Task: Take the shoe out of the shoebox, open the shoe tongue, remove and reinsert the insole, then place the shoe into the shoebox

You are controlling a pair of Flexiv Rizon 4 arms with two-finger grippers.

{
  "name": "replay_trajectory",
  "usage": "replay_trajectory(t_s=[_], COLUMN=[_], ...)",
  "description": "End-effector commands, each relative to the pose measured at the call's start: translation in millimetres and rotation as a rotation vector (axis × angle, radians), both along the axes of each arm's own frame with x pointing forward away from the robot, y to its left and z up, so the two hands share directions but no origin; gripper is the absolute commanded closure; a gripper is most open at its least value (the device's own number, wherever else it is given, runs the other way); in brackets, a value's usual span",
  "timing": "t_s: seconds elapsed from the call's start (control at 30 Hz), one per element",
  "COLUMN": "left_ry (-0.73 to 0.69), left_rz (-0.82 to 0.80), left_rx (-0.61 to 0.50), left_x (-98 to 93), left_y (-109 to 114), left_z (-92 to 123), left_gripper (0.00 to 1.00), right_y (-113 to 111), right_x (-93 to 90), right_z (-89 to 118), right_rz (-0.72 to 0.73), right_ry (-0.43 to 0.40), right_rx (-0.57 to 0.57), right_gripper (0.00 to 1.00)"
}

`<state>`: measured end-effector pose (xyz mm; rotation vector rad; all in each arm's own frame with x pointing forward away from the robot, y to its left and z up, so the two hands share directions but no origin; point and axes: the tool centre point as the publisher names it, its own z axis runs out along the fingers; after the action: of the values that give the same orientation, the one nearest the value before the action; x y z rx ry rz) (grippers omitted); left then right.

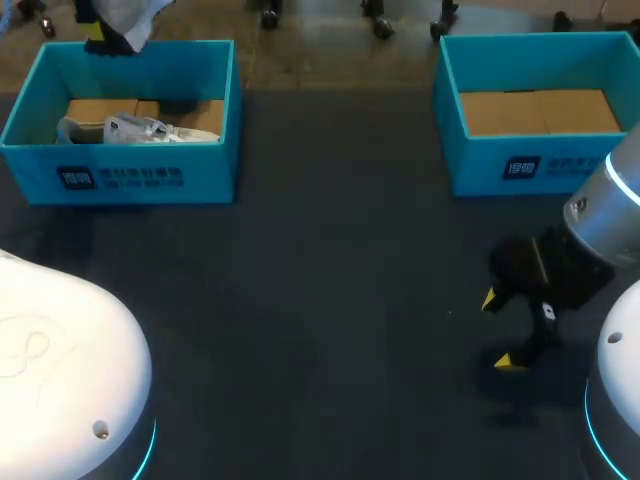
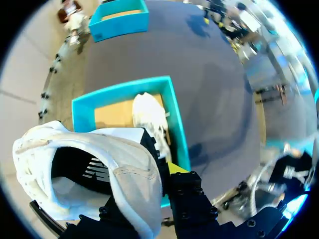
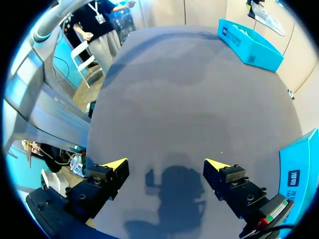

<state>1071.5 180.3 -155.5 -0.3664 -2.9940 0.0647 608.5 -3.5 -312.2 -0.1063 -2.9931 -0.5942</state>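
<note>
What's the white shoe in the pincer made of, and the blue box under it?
The shoe looks like soft, matte white fabric, maybe part synthetic leather: stitched seams show and the collar folds. The blue box looks like paper-covered cardboard: thin flat walls, bare brown board inside.

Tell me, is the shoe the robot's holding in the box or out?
Out. The left end effector holds the white shoe above the blue shoebox, where another shoe lies.
</note>
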Motion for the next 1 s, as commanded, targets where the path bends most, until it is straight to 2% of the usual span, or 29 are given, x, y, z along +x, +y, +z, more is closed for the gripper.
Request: replay_trajectory(t_s=[0.03,0.07,0.1,0.17,0.2,0.67,0.8,0.93,1.0], left_ry=[0.045,0.035,0.023,-0.015,-0.007,-0.007,-0.066,-0.090,-0.087], left_rz=[-0.168,-0.213,-0.353,-0.473,-0.480,-0.480,-0.667,-0.758,-0.930], left_rx=[0.018,0.027,0.017,0.084,0.098,0.098,0.112,0.136,0.147], left_x=[30.8,33.0,31.8,29.3,29.2,29.2,36.1,50.0,60.6], left_y=[27.2,32.0,43.4,59.7,66.1,66.1,68.5,85.7,101.6], left_z=[-6.3,-6.8,-5.3,-6.4,-7.3,-7.3,-9.5,-15.4,-23.4], left_gripper=[1.00,1.00,1.00,1.00,1.00,1.00,1.00,1.00,1.00], right_y=[0.1,0.1,0.1,0.1,0.1,0.1,0.1,0.1,0.1], right_x=[-0.4,-0.4,-0.4,-0.4,-0.4,-0.4,-0.4,-0.4,-0.4], right_z=[-0.7,-0.7,-0.7,-0.7,-0.7,-0.7,-0.7,-0.7,-0.7], right_rz=[0.001,0.001,0.001,0.001,0.001,0.001,0.001,0.001,0.001], right_ry=[-0.001,-0.001,-0.001,-0.001,-0.001,-0.001,-0.001,-0.001,-0.001], right_rx=[0.000,0.000,0.000,0.000,0.000,0.000,0.000,0.000,0.000], right_gripper=[0.00,0.00,0.00,0.00,0.00,0.00,0.00,0.00,0.00])
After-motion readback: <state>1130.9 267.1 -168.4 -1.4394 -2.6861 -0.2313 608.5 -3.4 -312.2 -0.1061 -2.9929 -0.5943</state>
